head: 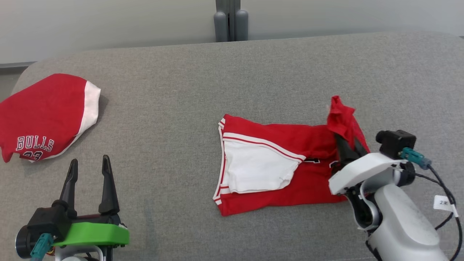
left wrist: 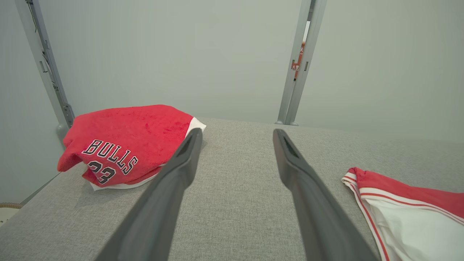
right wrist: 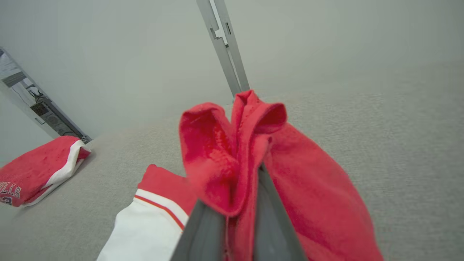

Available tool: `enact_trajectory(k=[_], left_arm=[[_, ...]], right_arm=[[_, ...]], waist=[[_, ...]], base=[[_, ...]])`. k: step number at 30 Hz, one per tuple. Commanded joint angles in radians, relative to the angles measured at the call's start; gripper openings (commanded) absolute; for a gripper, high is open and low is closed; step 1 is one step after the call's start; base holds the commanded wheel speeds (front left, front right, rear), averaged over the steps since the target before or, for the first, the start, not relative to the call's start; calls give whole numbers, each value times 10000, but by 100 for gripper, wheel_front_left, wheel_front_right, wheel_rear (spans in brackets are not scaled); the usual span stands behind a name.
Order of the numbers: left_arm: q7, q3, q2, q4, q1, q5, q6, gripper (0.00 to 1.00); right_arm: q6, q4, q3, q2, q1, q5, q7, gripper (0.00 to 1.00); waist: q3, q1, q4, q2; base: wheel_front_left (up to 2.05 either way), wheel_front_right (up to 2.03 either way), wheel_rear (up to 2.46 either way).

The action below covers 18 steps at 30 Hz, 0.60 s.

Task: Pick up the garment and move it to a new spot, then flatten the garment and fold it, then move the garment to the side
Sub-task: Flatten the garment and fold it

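The red-and-white jersey garment (head: 282,170) is lying right of centre on the grey fabric surface (head: 181,108). The right gripper (head: 347,139) is clamping its bunched 3 o'clock edge, holding it raised. The left gripper (head: 90,160) is hovering at 7 o'clock, jaws apart, empty. A folded red Bulls jersey (head: 43,116) is resting at 10 o'clock.

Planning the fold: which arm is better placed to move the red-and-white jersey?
Likely right: right pincer is shut on a raised edge of the red-and-white fabric jersey; left pincer stands open, well away.
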<state>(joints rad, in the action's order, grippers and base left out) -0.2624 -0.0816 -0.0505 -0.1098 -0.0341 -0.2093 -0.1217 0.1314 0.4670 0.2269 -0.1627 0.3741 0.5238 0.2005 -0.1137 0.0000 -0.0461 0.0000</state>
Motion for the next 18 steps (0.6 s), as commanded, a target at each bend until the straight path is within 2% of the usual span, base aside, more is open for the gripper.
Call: enact_trajectory(k=[1,10,18], left_arm=[[-30,26,-4,-2,89,-115,71,100],[-30,326,-6,-63,-361,-191,66,100],[-30,605,-6,-116,-517,-347,167,100]], right_arm=[[-17,-139,201,178,-45,20,-69,0],[-17,136,1325,995,583,169,-121,0],[-15,796,2617,1114,1152,932,120,0]], waist=[[-40,0,-67,0],[-344,0,-590,0],[-532,0,-1030,0]], base=[[0,0,0],[0,0,0],[0,0,0]])
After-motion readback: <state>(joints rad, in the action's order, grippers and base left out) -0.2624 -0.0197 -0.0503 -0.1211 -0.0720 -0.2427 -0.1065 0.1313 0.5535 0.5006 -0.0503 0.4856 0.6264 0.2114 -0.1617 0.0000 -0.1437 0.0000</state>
